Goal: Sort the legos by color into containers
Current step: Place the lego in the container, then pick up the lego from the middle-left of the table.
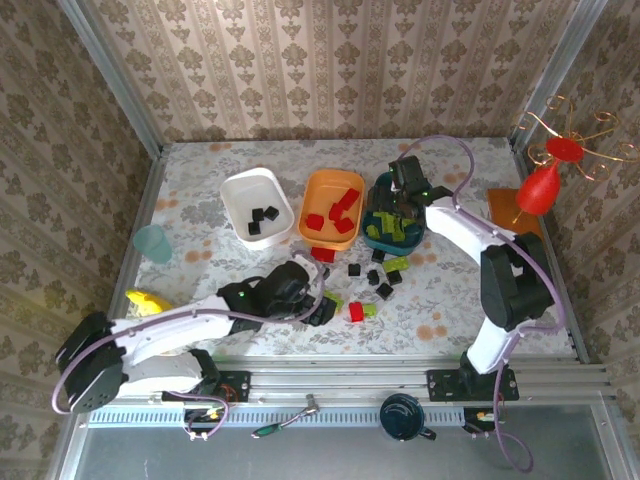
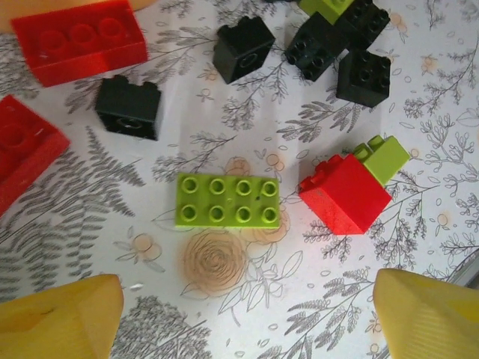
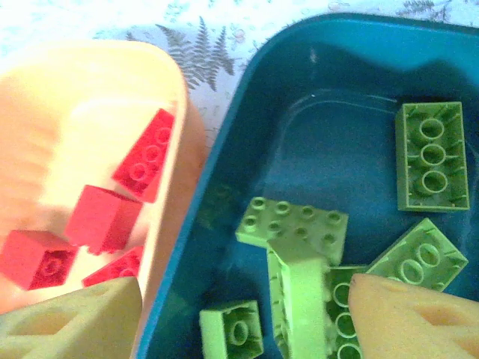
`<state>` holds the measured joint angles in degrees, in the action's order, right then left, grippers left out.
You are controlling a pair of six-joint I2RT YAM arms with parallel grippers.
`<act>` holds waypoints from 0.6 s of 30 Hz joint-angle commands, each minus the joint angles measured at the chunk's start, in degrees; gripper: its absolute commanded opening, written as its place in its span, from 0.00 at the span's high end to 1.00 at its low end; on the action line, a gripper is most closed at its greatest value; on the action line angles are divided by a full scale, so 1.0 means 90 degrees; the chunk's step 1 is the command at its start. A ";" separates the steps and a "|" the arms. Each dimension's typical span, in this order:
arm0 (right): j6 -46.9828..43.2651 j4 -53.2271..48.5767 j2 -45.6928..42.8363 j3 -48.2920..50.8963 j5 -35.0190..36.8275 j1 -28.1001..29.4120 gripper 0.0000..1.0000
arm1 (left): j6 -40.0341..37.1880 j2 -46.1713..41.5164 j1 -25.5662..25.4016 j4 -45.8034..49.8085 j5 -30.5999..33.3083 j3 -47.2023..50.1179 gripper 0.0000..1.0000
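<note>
Green brick (image 2: 228, 200) under spread left end effector (image 2: 247, 292); right end effector (image 3: 245, 288) spread over teal tub (image 3: 340, 142).

We find the top view bright and evenly lit from above, with only soft, short shadows on the table (image 1: 200, 190) and no harsh glare. Straight rails bow slightly toward the frame edges.

In the left wrist view the bricks (image 2: 228, 200) are sharp, while the yellow fingertips (image 2: 60, 321) at the near edge are out of focus.

In the right wrist view the orange tub (image 3: 90, 112) is overexposed and washed out at left. The teal tub (image 3: 337, 134) carries a faint sheen, and one upright green brick (image 3: 303, 307) is smeared.
</note>
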<state>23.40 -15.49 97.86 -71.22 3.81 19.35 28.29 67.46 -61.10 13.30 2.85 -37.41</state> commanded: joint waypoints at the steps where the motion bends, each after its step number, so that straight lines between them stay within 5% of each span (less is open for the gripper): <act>1: 0.0066 0.0118 -0.0757 0.0480 -0.0007 0.0206 0.25 | -0.0097 0.0589 -0.0126 0.0077 0.0293 -0.0519 0.15; 18: 0.0214 0.0404 -0.3054 0.2803 0.0221 0.0304 0.24 | -0.0642 0.3295 -0.1155 0.0840 0.1007 -0.2608 0.16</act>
<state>24.93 -12.14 72.23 -46.87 4.27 22.39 24.14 95.85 -70.72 16.58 8.21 -58.72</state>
